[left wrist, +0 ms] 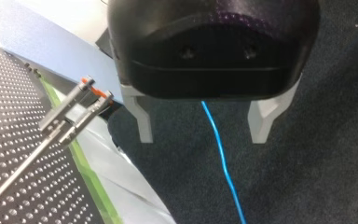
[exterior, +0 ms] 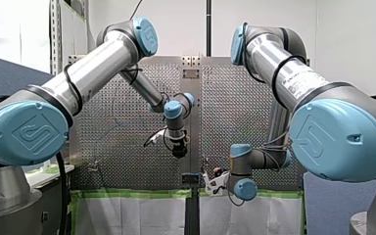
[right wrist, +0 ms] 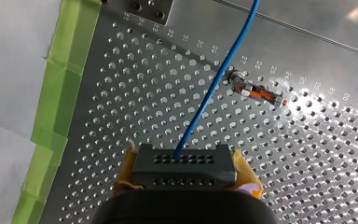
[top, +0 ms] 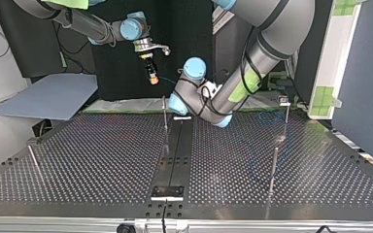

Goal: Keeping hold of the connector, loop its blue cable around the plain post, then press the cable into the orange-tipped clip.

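The perforated metal bench (top: 102, 160) is divided by a dark centre rail (top: 175, 150), which ends at a small plate (top: 166, 192) on the top view's near edge. Thin metal posts (top: 274, 167) stand in its holes. An orange-tipped clip (right wrist: 261, 93) is mounted near the green tape (right wrist: 60, 93) that borders one edge.
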Robot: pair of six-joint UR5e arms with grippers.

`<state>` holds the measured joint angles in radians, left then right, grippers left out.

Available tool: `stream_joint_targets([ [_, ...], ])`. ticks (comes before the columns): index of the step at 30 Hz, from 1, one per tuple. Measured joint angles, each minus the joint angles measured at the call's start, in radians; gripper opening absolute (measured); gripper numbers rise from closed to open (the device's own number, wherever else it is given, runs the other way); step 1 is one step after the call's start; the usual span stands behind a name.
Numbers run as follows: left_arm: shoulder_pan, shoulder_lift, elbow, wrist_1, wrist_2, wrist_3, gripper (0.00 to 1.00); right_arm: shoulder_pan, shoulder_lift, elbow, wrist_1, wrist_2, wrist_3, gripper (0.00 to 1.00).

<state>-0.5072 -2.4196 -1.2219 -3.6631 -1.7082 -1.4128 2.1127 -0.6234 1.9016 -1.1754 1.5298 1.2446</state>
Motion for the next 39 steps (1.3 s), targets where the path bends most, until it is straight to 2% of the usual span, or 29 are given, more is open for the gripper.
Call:
stream_joint_targets([
  [9,0.003,-0.005,0.013,-0.091,-0.019,-0.013,0.98,0.002,0.002,0.000,0.001,0.000,0.000,0.00],
  [14,0.002,-0.042,0.043,-0.126,-0.018,-0.016,0.98,0.004,0.003,0.000,0.002,0.000,0.000,0.00],
  [23,0.000,-0.076,0.106,-0.097,-0.003,-0.044,0.98,0.005,0.004,0.000,0.001,0.000,0.000,0.00],
  [31,0.001,-0.097,0.101,-0.082,-0.004,-0.064,0.98,0.006,0.006,0.000,0.001,0.000,-0.002,0.00],
  [39,0.003,-0.166,0.100,-0.058,-0.011,-0.050,0.98,0.006,0.007,-0.001,-0.001,0.000,-0.002,0.00],
])
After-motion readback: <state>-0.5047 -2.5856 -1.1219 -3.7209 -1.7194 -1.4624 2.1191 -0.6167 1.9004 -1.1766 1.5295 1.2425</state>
